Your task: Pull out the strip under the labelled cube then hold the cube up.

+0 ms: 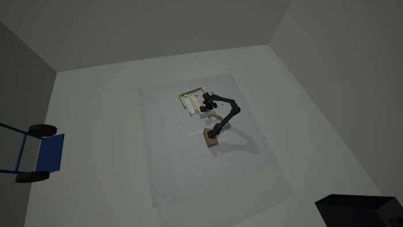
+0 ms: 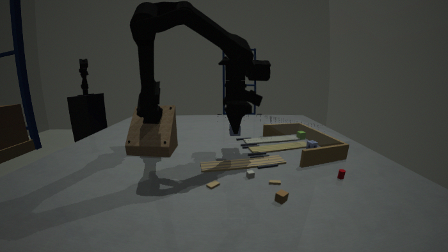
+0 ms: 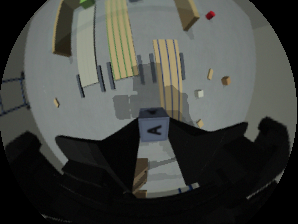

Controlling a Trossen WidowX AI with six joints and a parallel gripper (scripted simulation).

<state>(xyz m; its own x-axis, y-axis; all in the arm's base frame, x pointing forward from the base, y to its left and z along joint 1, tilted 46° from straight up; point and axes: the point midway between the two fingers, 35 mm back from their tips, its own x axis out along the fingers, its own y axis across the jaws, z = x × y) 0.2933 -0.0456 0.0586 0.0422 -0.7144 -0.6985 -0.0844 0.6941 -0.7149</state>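
While the arm hung over the table, its gripper pointed straight down and was clamped on the labelled cube, which sat between the fingertips, lifted off the surface. In the wrist view, the striped wooden strip lay below and just beyond the cube, entirely out of the wooden tray.

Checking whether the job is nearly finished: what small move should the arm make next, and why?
Probably just hold steady, or rise slightly. The claw is shut on the labelled cube, already lifted off the table, and the pulled-out strip lies outside the tray, so only holding it up remains.
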